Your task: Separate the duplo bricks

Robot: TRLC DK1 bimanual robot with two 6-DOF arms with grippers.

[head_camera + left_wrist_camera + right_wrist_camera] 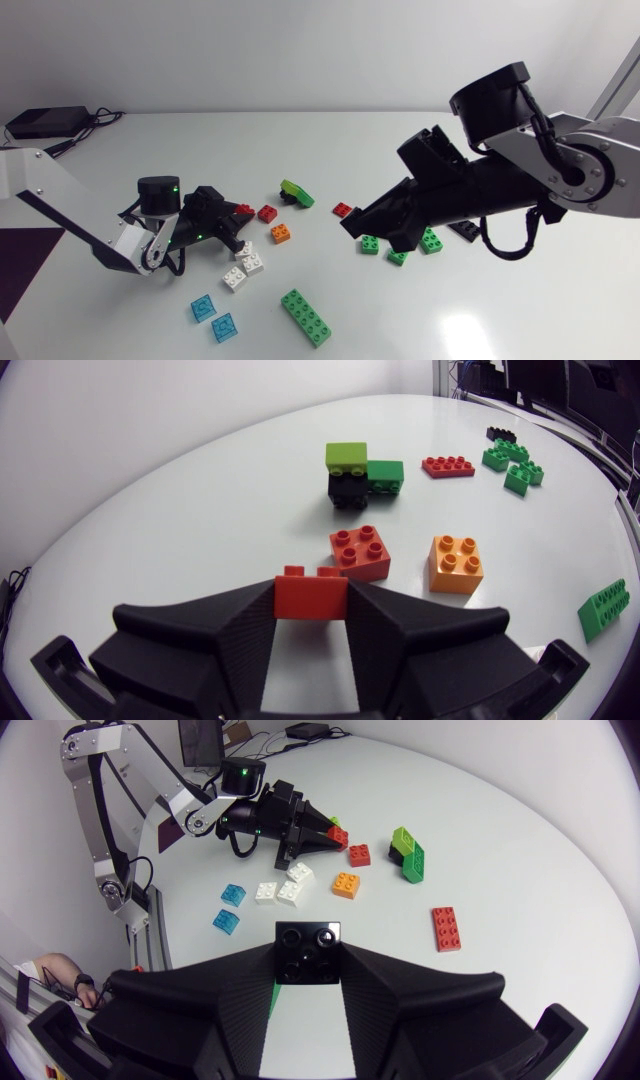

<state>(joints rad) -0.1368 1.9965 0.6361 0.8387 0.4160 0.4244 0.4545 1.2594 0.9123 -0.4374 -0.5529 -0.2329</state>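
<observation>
My left gripper (311, 600) is shut on a small red brick (311, 593), held low over the table; the head view shows this gripper (236, 216) left of the middle. Just ahead of it lie a red square brick (360, 552) and an orange one (456, 564). Farther off stands a stack of lime, black and green bricks (355, 473). My right gripper (307, 970) is shut on a black brick (307, 950) and hangs above the table, right of centre (352, 226).
A flat red brick (343, 209), three small green bricks (398, 256) and a black one (463, 230) lie under my right arm. White bricks (243, 270), two blue bricks (213, 317) and a long green brick (305, 317) lie toward the front.
</observation>
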